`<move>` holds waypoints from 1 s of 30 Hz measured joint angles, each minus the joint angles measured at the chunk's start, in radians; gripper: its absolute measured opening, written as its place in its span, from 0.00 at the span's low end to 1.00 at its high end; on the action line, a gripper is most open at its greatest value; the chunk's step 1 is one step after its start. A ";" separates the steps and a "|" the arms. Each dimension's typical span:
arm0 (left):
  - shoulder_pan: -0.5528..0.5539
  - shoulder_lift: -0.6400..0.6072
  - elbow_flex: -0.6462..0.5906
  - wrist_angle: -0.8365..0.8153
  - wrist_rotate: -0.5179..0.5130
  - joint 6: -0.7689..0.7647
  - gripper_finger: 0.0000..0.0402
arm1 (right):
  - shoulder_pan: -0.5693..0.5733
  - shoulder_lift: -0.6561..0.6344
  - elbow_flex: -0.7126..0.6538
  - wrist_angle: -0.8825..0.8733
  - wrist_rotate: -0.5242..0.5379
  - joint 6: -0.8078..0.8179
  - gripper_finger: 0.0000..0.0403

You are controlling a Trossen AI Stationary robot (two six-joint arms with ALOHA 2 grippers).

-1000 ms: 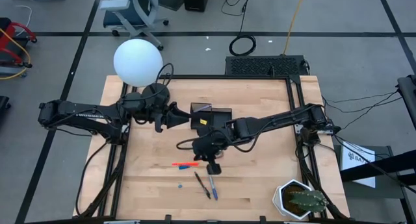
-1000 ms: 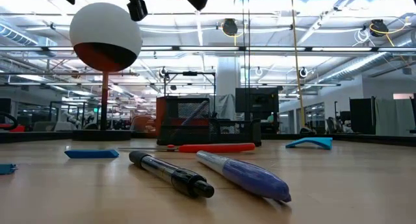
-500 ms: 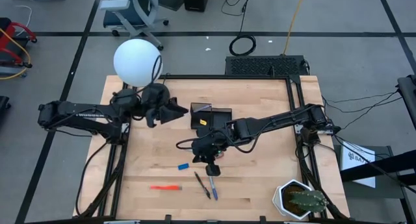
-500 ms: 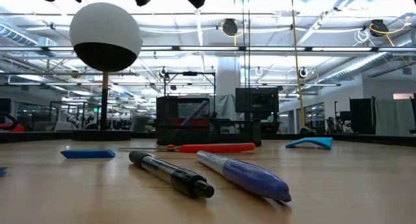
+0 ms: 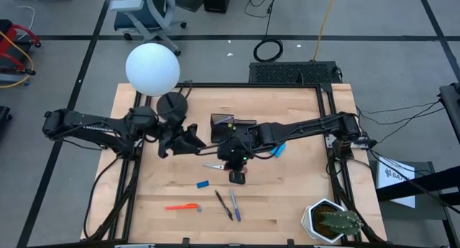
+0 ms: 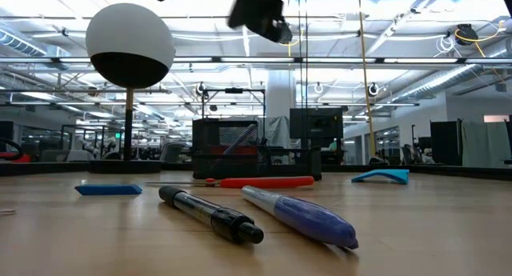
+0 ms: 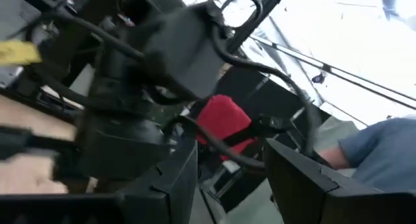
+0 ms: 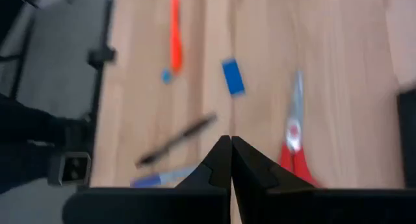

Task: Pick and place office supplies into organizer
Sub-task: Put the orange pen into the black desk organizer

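robotics lab, caged workbench (image 5: 180,212), ceiling strip lights (image 6: 384,36)

Both arms are matte black, chunky at the joints, with loose black cables looping along them. The left arm (image 5: 86,124) has faint pale lettering on its long link, and the right arm (image 5: 309,127) carries a small yellow sticker near the wrist.

A grey floor (image 5: 65,18) crossed by dark lines surrounds the wooden table (image 5: 287,198); a blue-grey office chair (image 5: 147,11) stands beyond the table's far edge, near a coil of black cable (image 5: 268,49) and a black perforated box (image 5: 295,72); a white globe lamp (image 5: 152,68) rises at the table's far left corner, its round black base (image 5: 171,103) just beside it; a potted cactus (image 5: 332,221) sits at the near right corner; level across the table, a large hall shows with bright ceiling strip lights (image 6: 400,36), steel trusses and a white column (image 6: 278,108).
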 joint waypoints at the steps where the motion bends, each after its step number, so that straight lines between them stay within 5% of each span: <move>1: -0.008 0.000 0.011 -0.024 0.002 0.003 0.45 | -0.003 0.000 0.000 -0.029 0.002 0.000 0.00; 8: -0.064 0.000 0.236 -0.540 -0.035 0.191 0.45 | -0.024 -0.009 0.000 -0.120 0.085 -0.006 0.00; 17: -0.214 0.000 0.599 -1.225 -0.356 0.338 0.45 | -0.092 -0.081 0.000 -0.128 0.191 0.007 0.00; 22: -0.339 0.017 0.679 -1.407 -0.546 0.300 0.45 | -0.143 -0.115 0.000 -0.080 0.210 0.004 0.00; 30: -0.491 0.156 0.682 -1.517 -0.584 0.201 0.45 | -0.186 -0.121 0.000 -0.033 0.206 0.004 0.00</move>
